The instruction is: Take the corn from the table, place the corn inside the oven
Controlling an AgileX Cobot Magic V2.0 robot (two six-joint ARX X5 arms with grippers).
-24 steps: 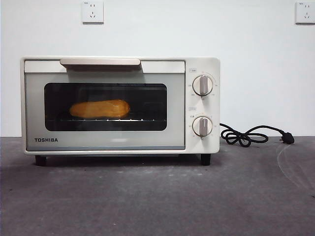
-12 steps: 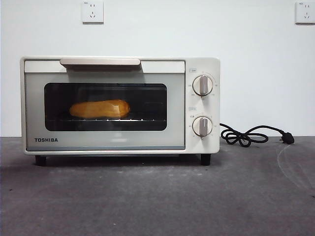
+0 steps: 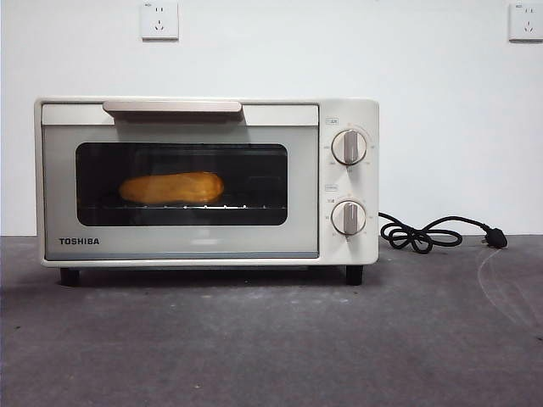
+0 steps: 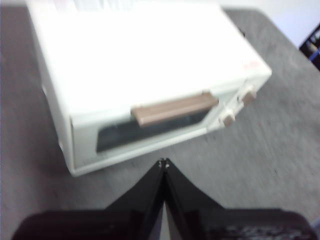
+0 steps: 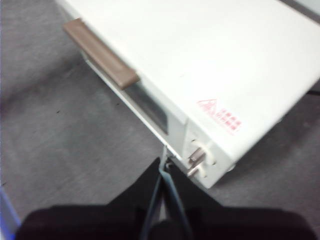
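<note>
The corn (image 3: pixel 171 187) lies on the rack inside the cream-white TOSHIBA oven (image 3: pixel 206 181), seen through the dark glass window; the door is closed. The oven stands on the dark grey table (image 3: pixel 271 339). My left gripper (image 4: pixel 163 162) hangs above and in front of the oven (image 4: pixel 150 75), shut with nothing in it. My right gripper (image 5: pixel 165 161) is also shut and empty, high above the oven's knob side (image 5: pixel 200 75). Neither arm shows in the front view. The corn is hidden in both wrist views.
A black power cord (image 3: pixel 433 233) with its plug lies coiled on the table to the right of the oven. A white wall with two sockets (image 3: pixel 159 19) stands behind.
</note>
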